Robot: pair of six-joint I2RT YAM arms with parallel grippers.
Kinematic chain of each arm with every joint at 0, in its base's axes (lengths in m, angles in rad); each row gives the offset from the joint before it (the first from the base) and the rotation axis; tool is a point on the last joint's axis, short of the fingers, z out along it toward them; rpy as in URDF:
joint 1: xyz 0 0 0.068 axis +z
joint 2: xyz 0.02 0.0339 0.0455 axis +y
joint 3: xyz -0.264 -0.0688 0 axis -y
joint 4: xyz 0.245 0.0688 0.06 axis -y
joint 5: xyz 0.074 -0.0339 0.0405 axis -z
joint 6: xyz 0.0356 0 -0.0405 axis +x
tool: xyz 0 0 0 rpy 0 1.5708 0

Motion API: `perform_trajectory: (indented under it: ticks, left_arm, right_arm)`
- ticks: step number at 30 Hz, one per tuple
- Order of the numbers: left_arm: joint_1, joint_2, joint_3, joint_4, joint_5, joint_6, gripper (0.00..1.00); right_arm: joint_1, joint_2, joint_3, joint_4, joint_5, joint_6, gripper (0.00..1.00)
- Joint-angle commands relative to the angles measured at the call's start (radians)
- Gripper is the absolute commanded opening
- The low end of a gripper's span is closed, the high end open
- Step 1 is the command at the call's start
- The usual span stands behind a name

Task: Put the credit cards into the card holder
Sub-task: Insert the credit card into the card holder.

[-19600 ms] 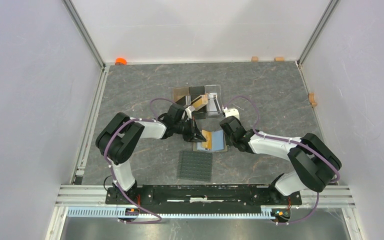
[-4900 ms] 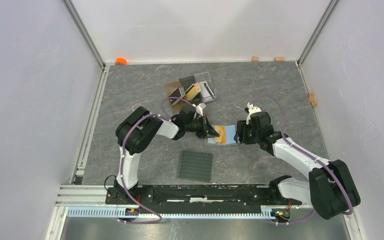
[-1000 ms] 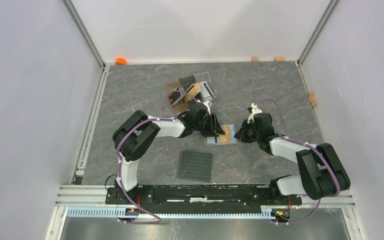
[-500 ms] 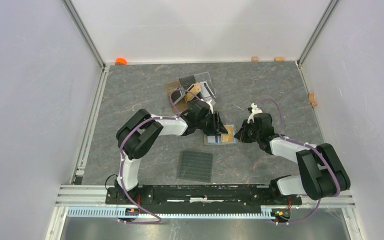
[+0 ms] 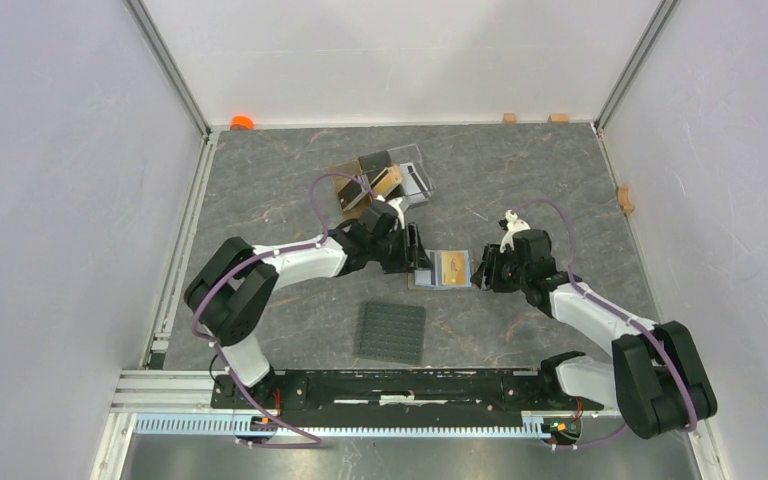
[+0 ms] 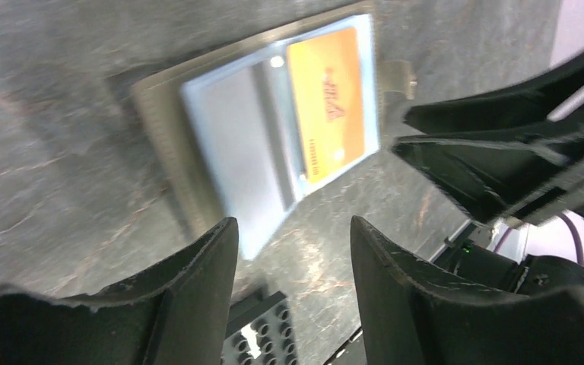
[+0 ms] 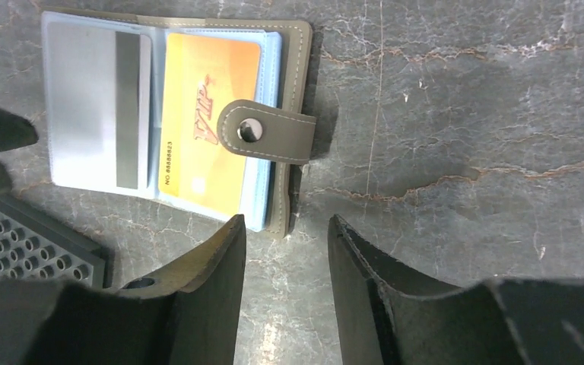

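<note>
Left gripper (image 6: 293, 228) and right gripper (image 7: 285, 224): fingers spread, empty. Olive-taupe folding card holder (image 7: 301, 68) lies open between them, holding gold-orange plastic card (image 7: 201, 99).

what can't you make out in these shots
- Cards in the stand: top view, too small to count or tell apart.
- Orange card print: the snap tab covers part in the right wrist view, and it is blurred in the left wrist view.
- Mat: cut off by the frame edge in both wrist views.
</note>
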Motion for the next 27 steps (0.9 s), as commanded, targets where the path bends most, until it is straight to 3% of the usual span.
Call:
perform_trajectory:
  ticks: [1,4,14,20,27]
  left_arm:
    - [0.03,-0.01,-0.051,-0.004,0.002,0.032,0.6]
    - [0.022,0.007,-0.031,0.072,0.049,0.0,0.55]
    - [-0.024,0.049,0.084,0.047,0.007,0.024,0.51]
    - [-0.068,0.029,0.125,-0.048,-0.165,0.047,0.55]
    - [-0.104,-0.011,0.139,-0.055,-0.259,0.071,0.55]
  right_arm:
    - [0.005,-0.059,0.0,-0.035,-0.015,-0.032,0.49]
    - [0.005,-0.046,-0.005,-0.021,-0.021,-0.03,0.48]
    - [0.005,-0.005,-0.042,0.078,-0.041,0.008,0.4]
    - [0.005,0.003,-0.044,0.082,-0.031,0.009,0.39]
    - [0.005,0.007,-0.042,0.079,-0.015,0.012,0.38]
